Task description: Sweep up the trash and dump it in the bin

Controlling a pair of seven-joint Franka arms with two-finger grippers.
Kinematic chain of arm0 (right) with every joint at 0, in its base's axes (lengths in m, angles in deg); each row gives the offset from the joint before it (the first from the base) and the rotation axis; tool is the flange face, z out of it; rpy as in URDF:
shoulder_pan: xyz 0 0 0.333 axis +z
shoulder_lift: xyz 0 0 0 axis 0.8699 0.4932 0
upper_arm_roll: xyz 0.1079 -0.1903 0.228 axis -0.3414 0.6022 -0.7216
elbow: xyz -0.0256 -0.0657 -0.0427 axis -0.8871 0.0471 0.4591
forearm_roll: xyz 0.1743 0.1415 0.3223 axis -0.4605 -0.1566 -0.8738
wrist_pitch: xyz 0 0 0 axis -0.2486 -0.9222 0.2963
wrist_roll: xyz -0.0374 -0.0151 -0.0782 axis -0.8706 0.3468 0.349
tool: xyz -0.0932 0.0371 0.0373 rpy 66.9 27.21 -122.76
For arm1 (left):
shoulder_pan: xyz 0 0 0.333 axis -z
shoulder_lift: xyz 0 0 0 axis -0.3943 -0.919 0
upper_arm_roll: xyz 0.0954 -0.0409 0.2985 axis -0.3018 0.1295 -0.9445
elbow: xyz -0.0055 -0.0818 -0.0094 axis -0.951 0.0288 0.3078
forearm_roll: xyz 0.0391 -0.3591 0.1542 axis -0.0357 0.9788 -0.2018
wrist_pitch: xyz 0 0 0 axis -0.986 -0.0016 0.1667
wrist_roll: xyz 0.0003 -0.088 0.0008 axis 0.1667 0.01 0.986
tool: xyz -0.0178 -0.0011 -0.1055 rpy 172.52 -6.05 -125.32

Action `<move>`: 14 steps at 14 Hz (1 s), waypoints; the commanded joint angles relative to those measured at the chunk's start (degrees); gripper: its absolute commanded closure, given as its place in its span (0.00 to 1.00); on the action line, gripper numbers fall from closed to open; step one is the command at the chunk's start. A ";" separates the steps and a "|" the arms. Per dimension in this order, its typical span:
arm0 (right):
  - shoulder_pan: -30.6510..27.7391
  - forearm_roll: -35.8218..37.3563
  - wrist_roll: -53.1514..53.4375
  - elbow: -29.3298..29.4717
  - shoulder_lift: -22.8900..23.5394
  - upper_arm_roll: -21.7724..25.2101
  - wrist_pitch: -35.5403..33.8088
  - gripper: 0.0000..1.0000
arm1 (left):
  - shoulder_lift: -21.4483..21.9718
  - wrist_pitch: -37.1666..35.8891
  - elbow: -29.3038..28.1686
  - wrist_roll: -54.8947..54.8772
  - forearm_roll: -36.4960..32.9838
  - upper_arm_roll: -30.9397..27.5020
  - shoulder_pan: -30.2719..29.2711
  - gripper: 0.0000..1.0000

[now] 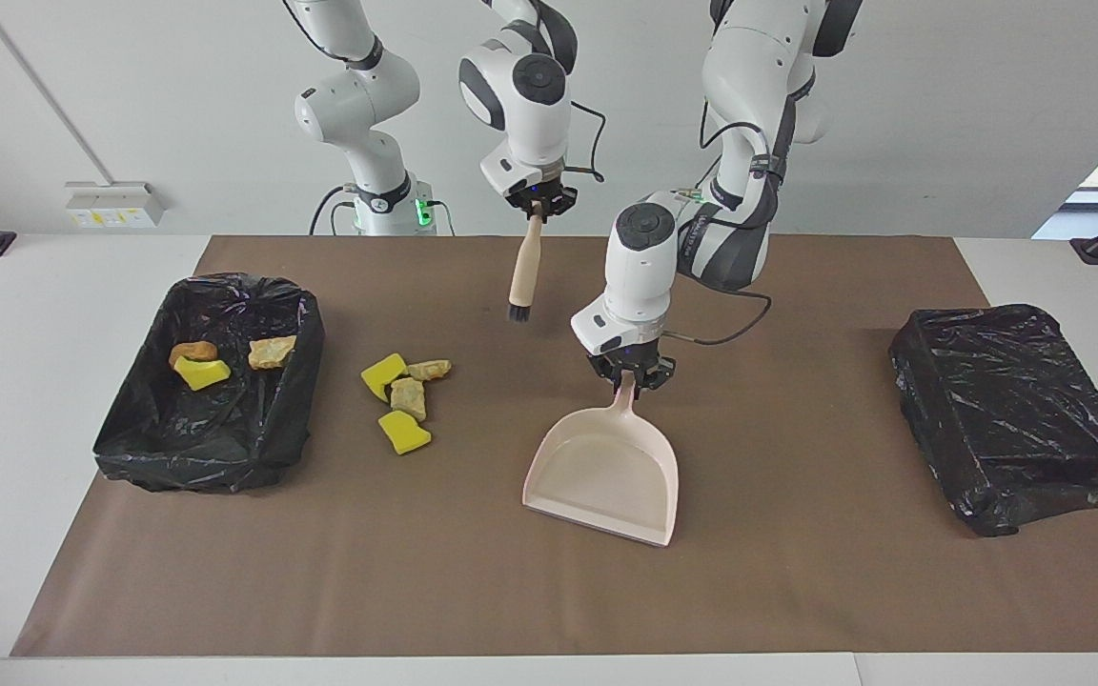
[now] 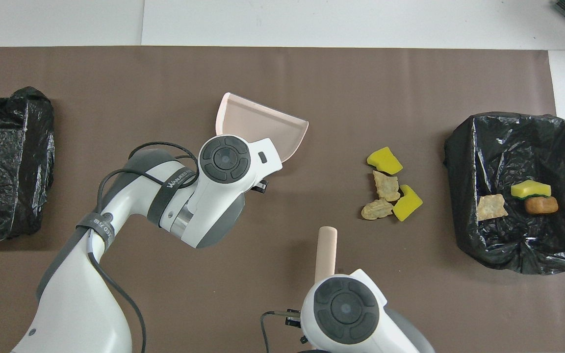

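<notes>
Several trash scraps, yellow wedges and tan chunks, lie in a small pile on the brown mat beside the open bin; the pile also shows in the overhead view. Three more scraps lie inside the black-bagged bin at the right arm's end. My left gripper is shut on the handle of a pink dustpan, which sits low on the mat at mid-table, its mouth pointing away from the robots. My right gripper is shut on a wooden brush that hangs bristles down above the mat.
A second box wrapped in black plastic stands at the left arm's end of the table. The brown mat covers most of the table. The dustpan and the bin show in the overhead view.
</notes>
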 commanded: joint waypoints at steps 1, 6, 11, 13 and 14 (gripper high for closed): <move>-5.54 6.98 -5.44 1.84 0.48 -0.65 -4.33 1.00 | 3.31 -6.20 1.14 -8.78 -1.26 -0.14 -1.21 0.94; -16.87 23.24 -22.12 1.32 2.32 -0.66 -6.54 1.00 | 6.04 -17.01 1.23 -29.10 -1.26 0.03 -2.72 0.98; -22.34 33.71 -30.05 1.40 9.44 -0.74 -1.70 1.00 | 8.50 -19.93 -1.84 -37.55 -2.14 0.56 -1.66 1.00; -23.21 33.21 -31.47 1.32 10.41 -0.66 0.66 1.00 | 10.17 -18.27 -4.83 -38.79 -2.14 0.56 0.53 1.00; -23.31 32.07 -31.48 1.23 11.72 -0.83 1.98 1.00 | 10.44 -18.26 -5.10 -38.80 -2.14 0.56 1.67 1.00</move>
